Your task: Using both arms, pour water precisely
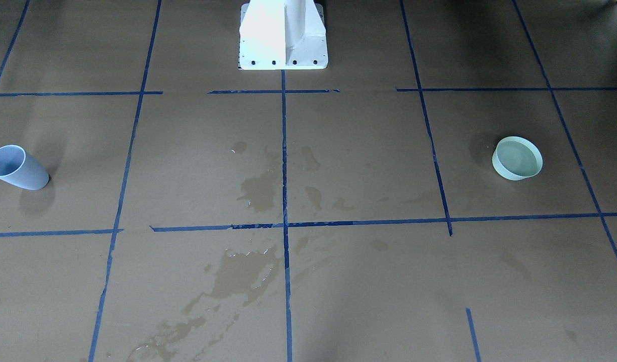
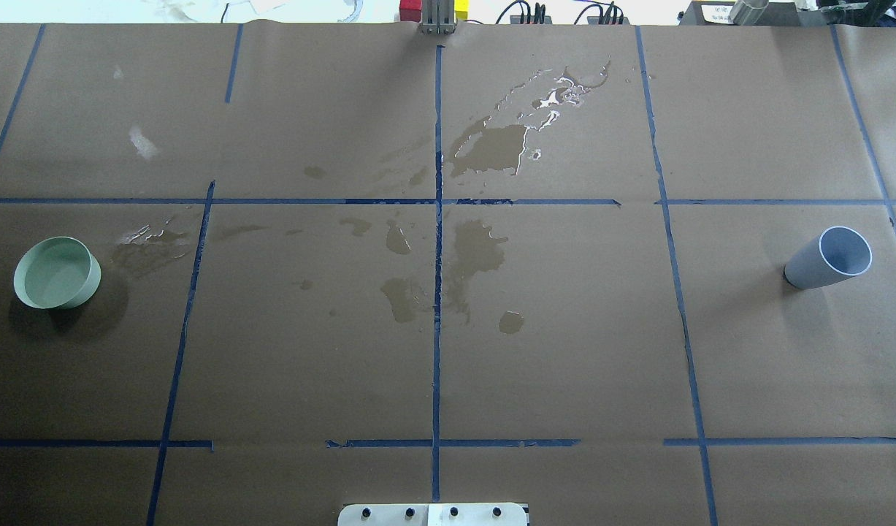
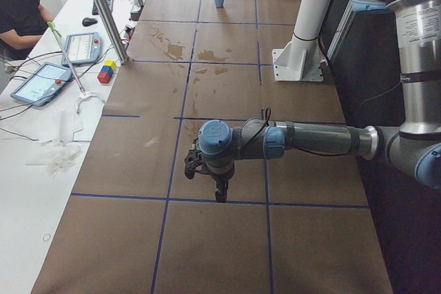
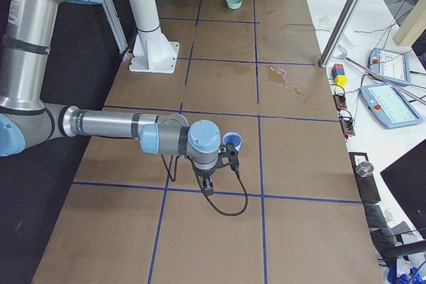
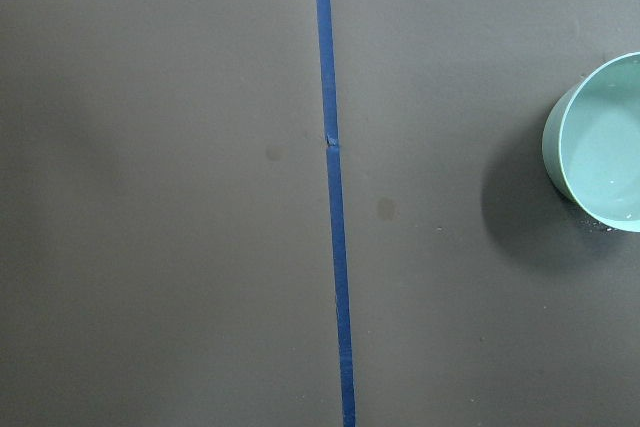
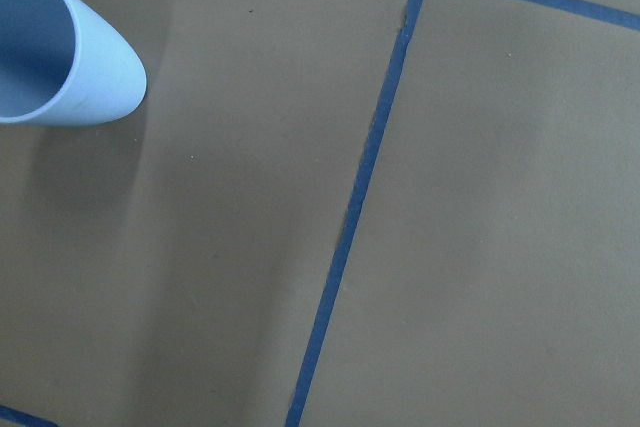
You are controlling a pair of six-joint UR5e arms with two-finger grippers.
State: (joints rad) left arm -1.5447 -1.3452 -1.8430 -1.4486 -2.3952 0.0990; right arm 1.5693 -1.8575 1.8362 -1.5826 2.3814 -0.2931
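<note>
We couldn't tell left pincer [image 3: 220,196] or right pincer [image 4: 207,190] state; cup [image 2: 809,270] sat well apart from bowl [image 2: 90,288], so carrying risked spills.

**Fingers too small to read from the table ends**

The left fingers [image 3: 220,192] and right fingers [image 4: 206,184] are dark specks; spread or closed, I cannot tell. The right arm [image 4: 120,124] covers part of the blue cup [image 4: 232,140]. The wrist views' edges crop cup and green bowl [image 5: 600,147].
</note>
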